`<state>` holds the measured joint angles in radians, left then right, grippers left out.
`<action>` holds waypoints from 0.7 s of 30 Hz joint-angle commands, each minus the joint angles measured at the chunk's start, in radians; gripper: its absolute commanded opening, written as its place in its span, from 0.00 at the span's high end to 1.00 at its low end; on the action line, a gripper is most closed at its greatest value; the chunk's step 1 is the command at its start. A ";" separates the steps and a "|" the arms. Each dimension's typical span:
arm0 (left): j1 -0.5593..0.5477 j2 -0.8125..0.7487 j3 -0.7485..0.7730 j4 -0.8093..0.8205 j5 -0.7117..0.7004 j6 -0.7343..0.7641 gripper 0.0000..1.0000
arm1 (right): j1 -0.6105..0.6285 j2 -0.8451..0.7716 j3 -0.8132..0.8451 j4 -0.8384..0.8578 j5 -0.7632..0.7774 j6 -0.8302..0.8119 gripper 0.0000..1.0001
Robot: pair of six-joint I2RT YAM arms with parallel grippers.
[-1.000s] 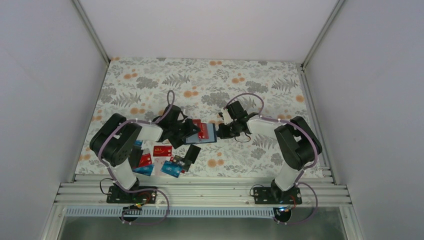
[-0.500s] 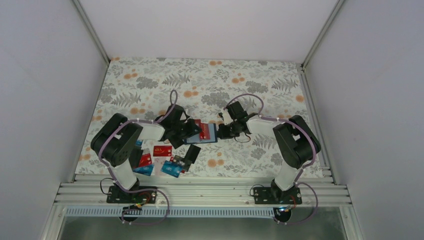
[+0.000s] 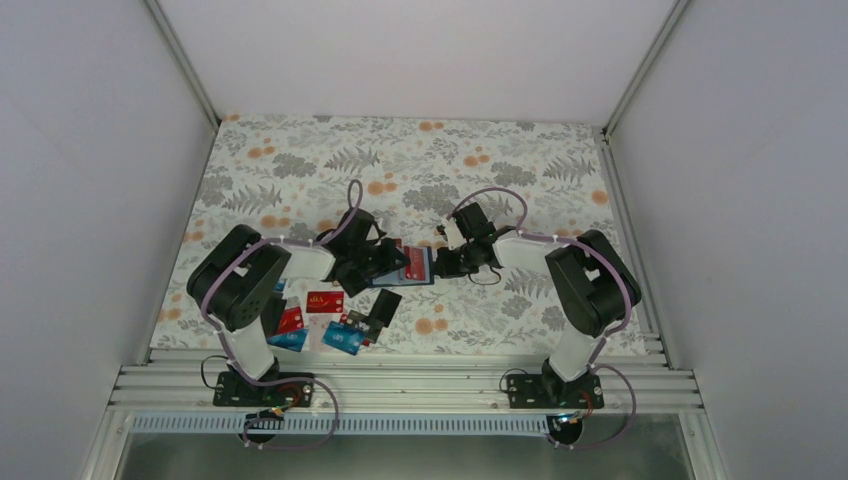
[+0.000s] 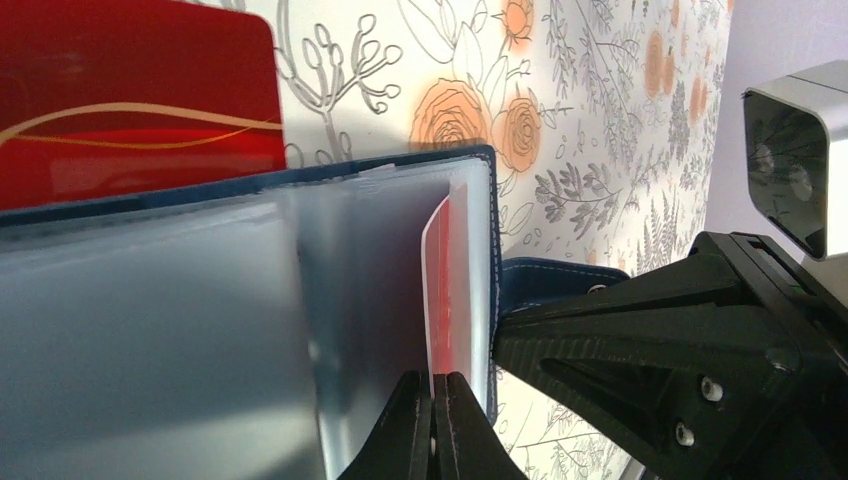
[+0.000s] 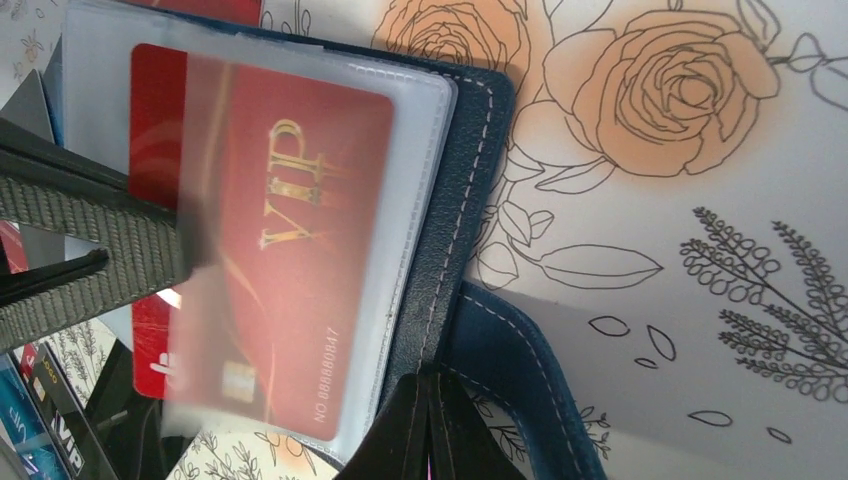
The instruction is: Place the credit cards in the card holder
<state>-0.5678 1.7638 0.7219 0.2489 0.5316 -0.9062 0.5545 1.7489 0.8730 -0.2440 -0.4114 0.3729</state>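
Note:
The navy card holder (image 3: 398, 280) lies open at the table's middle, clear sleeves up. My left gripper (image 3: 388, 263) is shut on a red VIP card (image 5: 290, 260) that lies mostly inside the top clear sleeve; in the left wrist view the gripper (image 4: 432, 378) pinches this card (image 4: 447, 290) edge-on. My right gripper (image 3: 441, 265) is shut on the holder's right edge (image 5: 470, 180), beside the snap tab (image 5: 520, 370); its jaws (image 5: 430, 385) are closed on the stitched rim. Another red card (image 4: 130, 100) lies beyond the holder.
Loose cards lie in front of the left arm: a red one (image 3: 324, 301), a black one (image 3: 385, 305), blue ones (image 3: 342, 338) (image 3: 288, 340) and another red one (image 3: 291, 320). The floral table runs on behind, with walls on both sides.
My left gripper has moved a little to the right, sliding the red card further into the holder's sleeve. The right gripper has stayed on the holder's edge.

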 commanded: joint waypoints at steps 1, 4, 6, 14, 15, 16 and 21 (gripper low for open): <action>-0.019 0.053 0.023 -0.045 -0.015 -0.002 0.98 | 0.001 0.046 -0.020 0.008 0.010 -0.009 0.95; -0.025 0.063 0.032 -0.041 -0.016 -0.006 0.98 | 0.001 0.048 -0.018 0.004 0.010 -0.010 0.96; -0.026 0.066 0.035 -0.039 -0.018 -0.008 0.98 | 0.002 0.047 -0.020 0.004 0.010 -0.011 0.96; -0.028 0.090 0.069 -0.069 -0.013 0.040 0.98 | 0.002 0.048 -0.019 0.000 0.012 -0.020 0.96; -0.027 0.094 0.078 -0.085 -0.013 0.054 0.98 | 0.001 0.049 -0.020 0.000 0.014 -0.021 0.96; -0.028 0.097 0.086 -0.097 -0.013 0.064 0.98 | 0.001 0.050 -0.020 -0.001 0.014 -0.022 0.96; -0.029 0.113 0.098 -0.108 -0.004 0.086 0.98 | 0.001 0.052 -0.019 -0.003 0.015 -0.026 0.96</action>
<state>-0.5804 1.8286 0.8097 0.1997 0.5461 -0.8642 0.5533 1.7512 0.8730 -0.2398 -0.4175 0.3676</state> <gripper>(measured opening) 0.028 0.044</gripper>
